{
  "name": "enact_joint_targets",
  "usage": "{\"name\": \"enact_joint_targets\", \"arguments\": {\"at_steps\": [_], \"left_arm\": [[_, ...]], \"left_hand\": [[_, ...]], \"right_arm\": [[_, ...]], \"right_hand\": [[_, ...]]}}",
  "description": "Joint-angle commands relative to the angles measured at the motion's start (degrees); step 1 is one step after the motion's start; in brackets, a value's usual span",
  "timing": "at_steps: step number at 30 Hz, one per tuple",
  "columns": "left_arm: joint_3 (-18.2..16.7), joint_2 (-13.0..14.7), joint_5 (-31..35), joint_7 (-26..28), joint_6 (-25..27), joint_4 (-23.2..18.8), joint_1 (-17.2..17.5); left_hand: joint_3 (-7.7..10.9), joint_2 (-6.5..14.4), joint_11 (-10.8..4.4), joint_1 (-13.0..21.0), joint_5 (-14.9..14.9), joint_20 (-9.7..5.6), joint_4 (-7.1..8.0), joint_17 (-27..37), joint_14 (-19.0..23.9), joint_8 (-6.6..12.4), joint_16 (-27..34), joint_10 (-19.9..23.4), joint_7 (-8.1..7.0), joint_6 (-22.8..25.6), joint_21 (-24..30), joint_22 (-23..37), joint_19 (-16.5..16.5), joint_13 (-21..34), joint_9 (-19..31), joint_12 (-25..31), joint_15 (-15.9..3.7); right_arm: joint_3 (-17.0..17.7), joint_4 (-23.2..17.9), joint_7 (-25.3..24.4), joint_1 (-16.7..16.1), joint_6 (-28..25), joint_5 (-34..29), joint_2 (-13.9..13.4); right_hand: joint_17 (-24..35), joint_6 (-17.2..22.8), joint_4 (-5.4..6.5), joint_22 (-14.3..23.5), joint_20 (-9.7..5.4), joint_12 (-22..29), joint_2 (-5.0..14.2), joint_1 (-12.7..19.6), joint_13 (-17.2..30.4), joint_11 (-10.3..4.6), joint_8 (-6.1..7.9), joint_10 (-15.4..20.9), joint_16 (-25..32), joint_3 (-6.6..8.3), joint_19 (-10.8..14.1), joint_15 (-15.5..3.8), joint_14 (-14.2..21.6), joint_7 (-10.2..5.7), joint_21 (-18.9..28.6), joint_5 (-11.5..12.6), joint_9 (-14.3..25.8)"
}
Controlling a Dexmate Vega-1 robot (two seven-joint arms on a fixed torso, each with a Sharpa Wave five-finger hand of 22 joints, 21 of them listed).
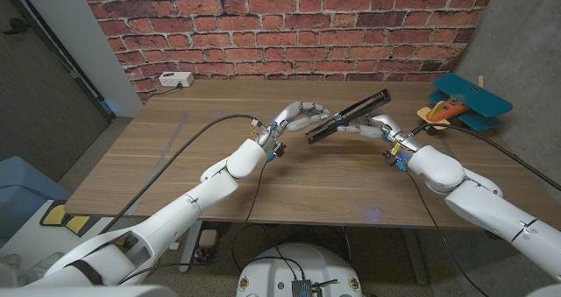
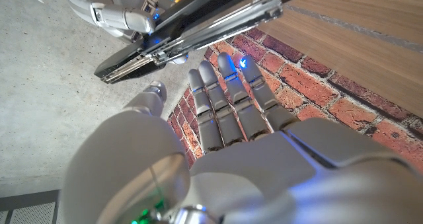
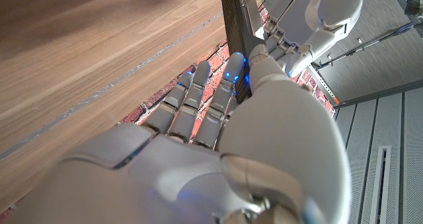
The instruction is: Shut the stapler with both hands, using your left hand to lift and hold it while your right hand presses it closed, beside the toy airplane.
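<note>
The stapler (image 1: 349, 113) is hanging above the bench (image 1: 175, 157) at centre, its two halves splayed. The left robot hand (image 1: 300, 118) is open near its 8 o'clock end, while the right robot hand (image 1: 372, 127) is clasping its underside. The toy airplane (image 1: 465, 104) is sitting at 3 o'clock.

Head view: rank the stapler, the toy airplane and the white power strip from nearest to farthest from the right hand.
1. Stapler: at the right hand, table middle.
2. Toy airplane: far right edge.
3. White power strip: far left, by the brick wall.
</note>
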Motion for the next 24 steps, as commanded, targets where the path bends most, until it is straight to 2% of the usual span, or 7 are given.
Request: {"name": "enact_joint_targets", "arguments": {"at_steps": [1,15,18,19,21,24], "left_arm": [[-0.7,-0.5,-0.4,1.0,-1.7,1.5,0.3],[-1.9,-0.8,0.2,3.2,-3.3,1.5,0.9],[-2.1,-1.0,-0.5,3.3,-3.6,1.2,1.2],[-2.0,-1.1,-1.5,2.3,-3.7,1.3,1.1],[-1.9,-1.1,-1.9,1.5,-3.7,1.2,0.9],[-1.9,-0.8,-1.5,1.1,-3.6,0.4,0.8]], "left_hand": [[0.06,-0.2,-0.14,-1.0,0.1,-1.71,-0.60,-1.1,-1.9,-0.34,-1.4,-1.8,-0.17,-1.4,-0.8,0.1,-0.6,-0.8,-0.6,-1.7,-5.29],[0.05,0.0,0.29,-1.8,0.1,-1.26,-0.96,-2.5,-3.9,-0.36,-2.7,-3.1,-0.72,-2.6,-2.2,0.1,-1.9,-1.9,-1.5,-3.5,-4.97],[-0.42,-0.2,0.22,-2.0,0.0,-0.37,-1.79,-3.3,-8.2,-0.50,-4.5,-5.8,-1.01,-4.0,-3.9,0.0,-4.4,-2.7,-2.3,-5.6,-4.22],[-0.61,-0.5,0.63,-2.0,0.1,0.51,-2.35,-4.0,-10.5,-0.36,-5.7,-7.2,-1.11,-4.2,-5.1,0.0,-6.1,-3.1,-2.7,-6.6,-4.18],[-0.85,-0.8,1.56,-2.2,0.1,1.56,-2.97,-5.2,-12.6,-0.42,-7.0,-8.9,-1.11,-5.0,-6.4,-0.1,-7.6,-3.6,-3.1,-7.9,-3.06],[-1.16,-1.1,1.59,-2.7,0.0,2.26,-3.18,-6.2,-14.1,-0.74,-7.9,-9.6,-1.63,-6.4,-7.5,-0.2,-8.7,-4.1,-3.5,-8.6,-3.15]], "right_arm": [[-0.2,1.2,0.8,1.0,-0.1,1.4,0.5],[-0.4,1.3,-0.3,2.0,-1.2,1.5,1.1],[-0.5,1.3,0.3,2.2,-1.5,2.0,1.0],[-0.6,1.6,1.0,2.5,-1.6,2.6,1.0],[-0.8,2.0,1.7,2.9,-1.9,3.2,1.0],[-0.7,1.7,1.3,2.8,-2.7,3.6,0.9]], "right_hand": [[0.4,6.5,0.71,0.1,-2.56,0.3,2.60,2.6,0.0,-0.30,0.14,0.4,-0.2,1.10,0.3,-10.74,0.7,-1.04,0.3,0.2,0.3],[1.0,6.5,0.88,0.0,-2.44,0.4,2.50,2.6,0.2,-0.40,-0.05,0.4,-0.5,1.41,0.2,-10.74,0.8,-1.00,0.6,0.0,0.6],[1.2,6.4,0.92,0.0,-2.41,0.4,2.49,2.6,0.1,-0.37,-0.09,0.5,-0.7,1.50,0.1,-10.74,0.8,-1.00,0.7,0.0,0.8],[1.2,6.4,0.93,0.0,-2.40,0.4,2.49,2.5,0.1,-0.38,-0.12,0.5,-0.7,1.52,0.1,-10.74,0.8,-1.04,0.7,0.0,0.8],[1.3,6.5,0.95,0.0,-2.32,0.5,2.48,2.5,0.1,-0.35,-0.08,0.5,-0.8,1.57,0.2,-10.74,0.8,-1.06,0.8,0.0,0.9],[1.4,6.6,0.97,0.0,-2.09,0.5,2.44,2.5,0.1,-0.24,-0.07,0.6,-0.9,1.67,0.3,-10.73,0.8,-0.98,1.0,0.0,1.1]]}}
